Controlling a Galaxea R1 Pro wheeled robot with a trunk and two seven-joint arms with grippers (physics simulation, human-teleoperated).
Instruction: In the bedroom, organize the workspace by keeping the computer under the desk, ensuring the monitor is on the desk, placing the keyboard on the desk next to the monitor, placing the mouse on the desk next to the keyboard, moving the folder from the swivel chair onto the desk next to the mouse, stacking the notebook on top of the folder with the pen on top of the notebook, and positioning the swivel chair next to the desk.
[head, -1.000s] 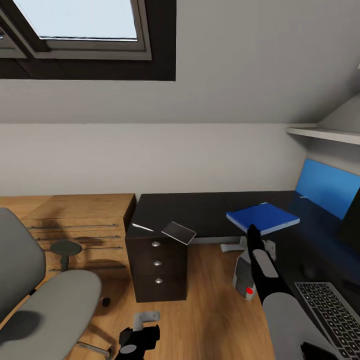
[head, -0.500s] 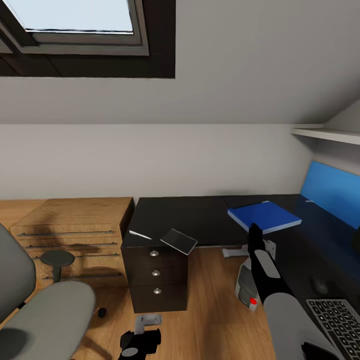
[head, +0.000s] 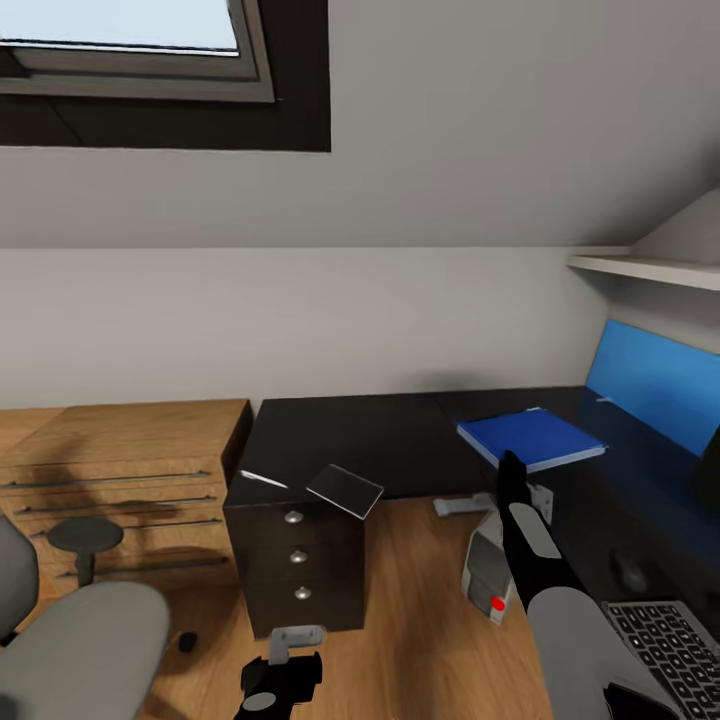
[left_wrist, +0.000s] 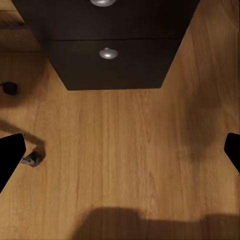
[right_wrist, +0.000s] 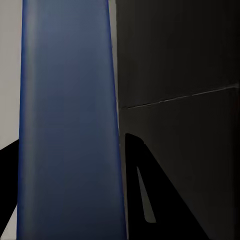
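The left tool (head: 282, 652) hangs released low over the floor, the right tool (head: 508, 470) clenched on the folder (head: 530, 437) above the tabletop (head: 400, 440), and if dropped here the folder would land far from the mouse (head: 631, 575)

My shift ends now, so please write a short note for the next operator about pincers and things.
Left pincer: open, empty, over the floor.
Right pincer: shut on the folder, over the desk.
Done: computer under desk; keyboard and mouse on it.
Notebook and pen lie above the drawers.
Left: set folder beside mouse, stack notebook, then pen, bring swivel chair closer.
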